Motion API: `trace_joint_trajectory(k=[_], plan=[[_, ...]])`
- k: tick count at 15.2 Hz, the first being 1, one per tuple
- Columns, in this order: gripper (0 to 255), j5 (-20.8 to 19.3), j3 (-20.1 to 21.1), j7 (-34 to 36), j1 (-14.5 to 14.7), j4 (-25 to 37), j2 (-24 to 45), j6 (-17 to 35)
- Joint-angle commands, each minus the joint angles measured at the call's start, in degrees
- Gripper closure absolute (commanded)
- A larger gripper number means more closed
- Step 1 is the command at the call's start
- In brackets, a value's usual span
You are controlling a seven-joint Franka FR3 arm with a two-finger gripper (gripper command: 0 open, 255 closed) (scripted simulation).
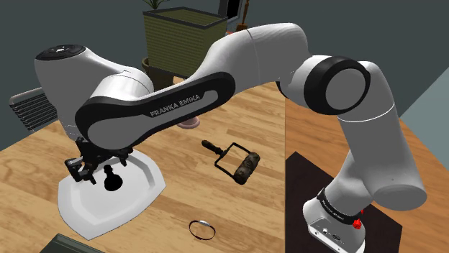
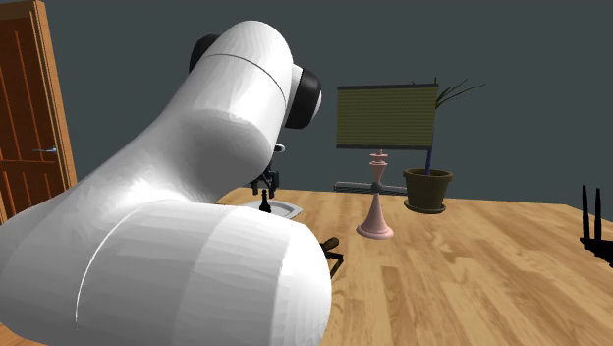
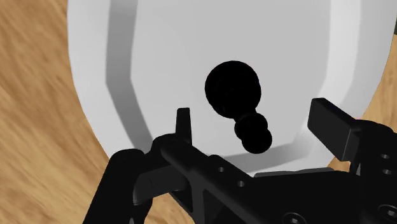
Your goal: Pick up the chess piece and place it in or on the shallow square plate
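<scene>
Tool (image 3: 256, 113) spread, straddling black piece (image 3: 232, 88) without touching | piece appears to stand on white plate (image 3: 146, 63) | placement judged done; only withdrawal left.

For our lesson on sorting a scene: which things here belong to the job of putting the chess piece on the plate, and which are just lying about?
Belong to the job:
black chess piece
white plate
gripper, open

Just lying about:
pink chess piece
handled roller
ring
potted plant
</scene>
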Motion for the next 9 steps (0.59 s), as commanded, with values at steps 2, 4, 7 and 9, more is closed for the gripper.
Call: trace_joint_trajectory(k=[2, 4, 7, 9], plan=[[0, 0.00, 0.00, 0.00, 0.00, 0.00, 0.00, 0.00], [0, 0.32, 0.23, -0.21, 0.02, 0.80, -0.69, -1.43], [0, 1.09, 0.76, -0.82, 0.30, 3.70, -2.23, -5.68], [0, 1.09, 0.76, -0.82, 0.29, 3.69, -2.24, -5.68]])
